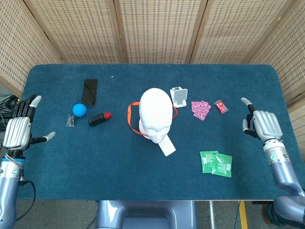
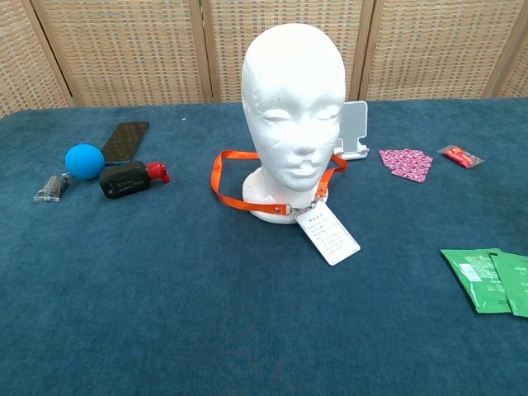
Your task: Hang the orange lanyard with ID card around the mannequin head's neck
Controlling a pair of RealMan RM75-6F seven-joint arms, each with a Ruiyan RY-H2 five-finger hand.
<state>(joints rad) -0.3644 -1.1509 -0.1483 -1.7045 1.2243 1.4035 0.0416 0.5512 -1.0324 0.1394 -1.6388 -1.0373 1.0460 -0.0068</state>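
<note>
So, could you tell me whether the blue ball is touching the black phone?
They seem to touch. The head view shows no strip of blue tablecloth between the blue ball and the black phone.

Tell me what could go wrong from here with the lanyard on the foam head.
The orange lanyard lies loosely around the white foam mannequin head, with a slack loop bulging to one side on the cloth; a snag there could drag it. The white ID card rests flat on the blue table, so a sweeping arm might catch it. Both the left robot hand and right robot hand sit open at the table's edges.
</note>
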